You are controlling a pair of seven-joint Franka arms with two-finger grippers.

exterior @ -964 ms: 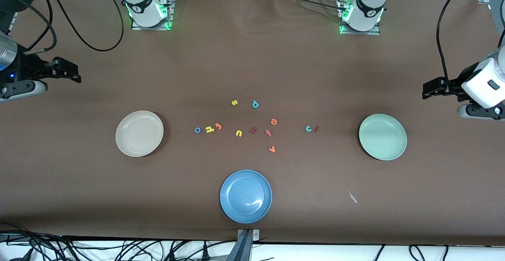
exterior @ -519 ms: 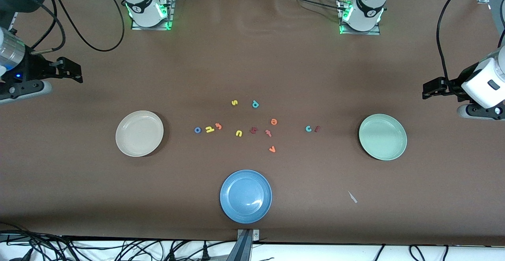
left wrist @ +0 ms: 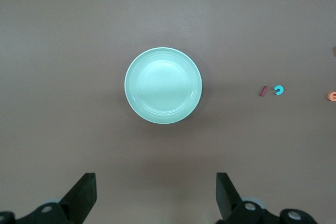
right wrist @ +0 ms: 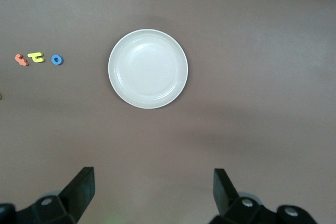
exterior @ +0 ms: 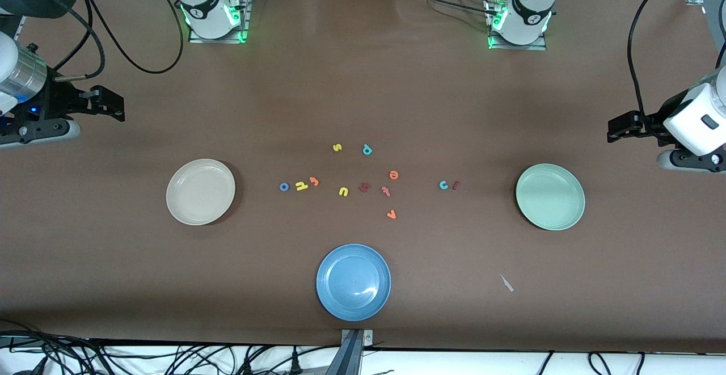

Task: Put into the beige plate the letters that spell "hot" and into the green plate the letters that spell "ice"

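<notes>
The brown table (exterior: 363, 91) carries three shallow round plates, and none of them holds anything. The blue plate (exterior: 353, 282) lies nearest the front camera, below the cluster of letters in that view. The beige plate (exterior: 200, 191) sits toward the right arm's end of the table, and the green plate (exterior: 550, 196) toward the left arm's end.

The right gripper (right wrist: 152, 195) hangs in the air over bare table at the right arm's end, its fingers spread wide with nothing between them; its wrist view looks straight down on the beige plate. The left gripper (left wrist: 156, 198) hangs likewise over bare table at the left arm's end, fingers wide apart and holding nothing, with the green plate below its camera.

All the foam letters lie on the table between the beige and green plates. The blue "o" (exterior: 284, 186), yellow "h" (exterior: 302, 186) and orange "t" (exterior: 313, 181) form a short row, just beside one another, closest to the beige plate. The teal "c" (exterior: 443, 185) and dark red "i" (exterior: 456, 185) lie side by side closest to the green plate, and the orange "e" (exterior: 393, 175) lies apart from them toward the middle. Around the middle are a yellow "s" (exterior: 337, 148), a teal "p" (exterior: 367, 150), a yellow "u" (exterior: 343, 192), a dark red angular letter (exterior: 364, 187), a salmon "t"-like letter (exterior: 386, 191) and an orange angular piece (exterior: 391, 214). A small pale scrap (exterior: 506, 283) lies near the front edge.
</notes>
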